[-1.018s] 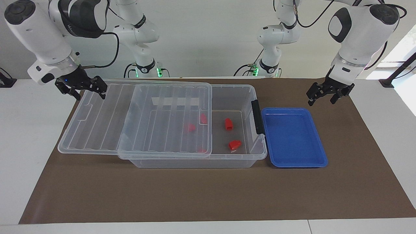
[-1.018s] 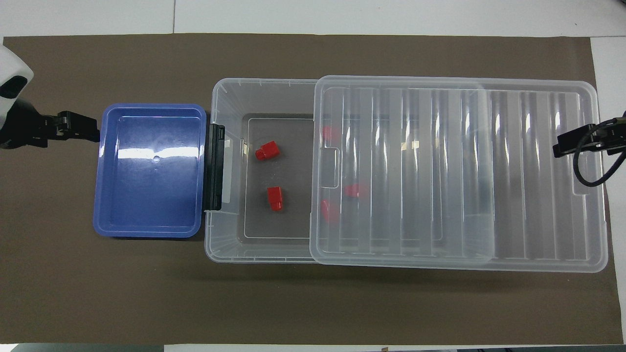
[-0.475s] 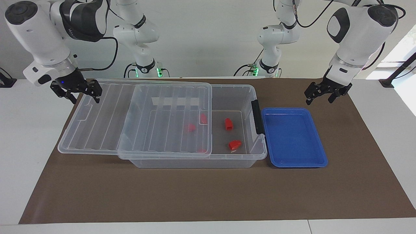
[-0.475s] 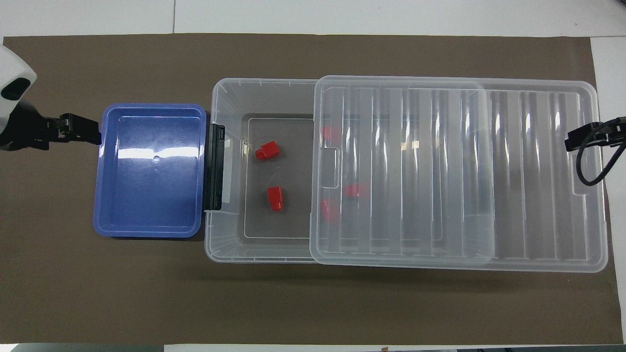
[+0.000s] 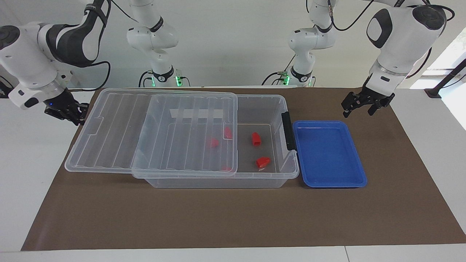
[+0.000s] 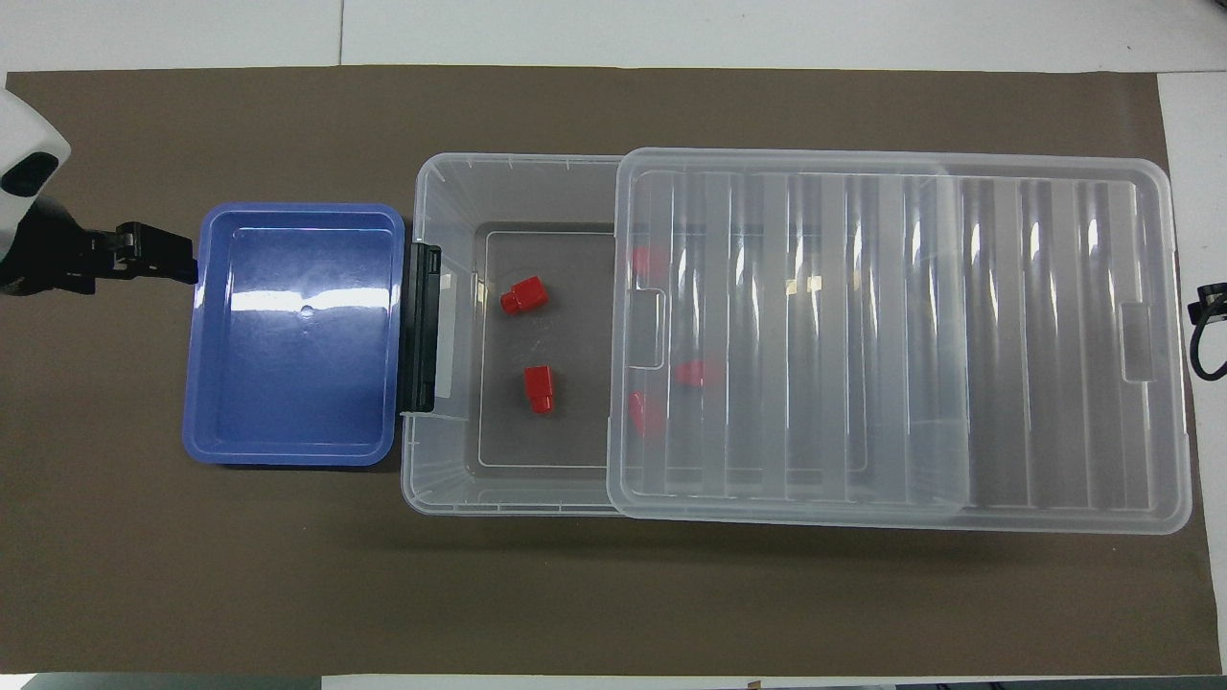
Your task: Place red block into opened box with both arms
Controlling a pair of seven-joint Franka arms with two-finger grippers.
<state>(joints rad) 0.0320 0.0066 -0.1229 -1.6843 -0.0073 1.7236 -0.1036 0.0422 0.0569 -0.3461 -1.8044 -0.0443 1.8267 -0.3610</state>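
A brown rectangular mat (image 5: pixel 233 218) covers the table. On it stands the box (image 5: pixel 260 178), a large clear plastic storage bin with a black side latch (image 5: pixel 288 131) on its end toward the left arm. Its ribbed see-through lid (image 5: pixel 120 138) lies slid toward the right arm's end, overhanging the box and leaving the latch end uncovered. A shallow blue plastic tray (image 5: pixel 329 154) sits just beside the box at the latch end.

The left arm (image 5: pixel 400 40), white with dark grey joints, hangs over the mat beside the tray, toward the left arm's end of the table. The left gripper (image 5: pixel 361 108) hangs there with its fingers spread wide, holding nothing. The right arm (image 5: pixel 32 62) is over the table edge beside the lid's overhanging end. The right gripper (image 5: pixel 74 113) hangs just off the lid's corner, fingertips together, gripping nothing.

Small bright red plastic blocks lie on the box floor. One red block (image 5: pixel 256 139) and a second red block (image 5: pixel 263 162) lie in the uncovered part, well apart from both grippers. Further red pieces (image 5: pixel 214 142) show dimly under the lid.
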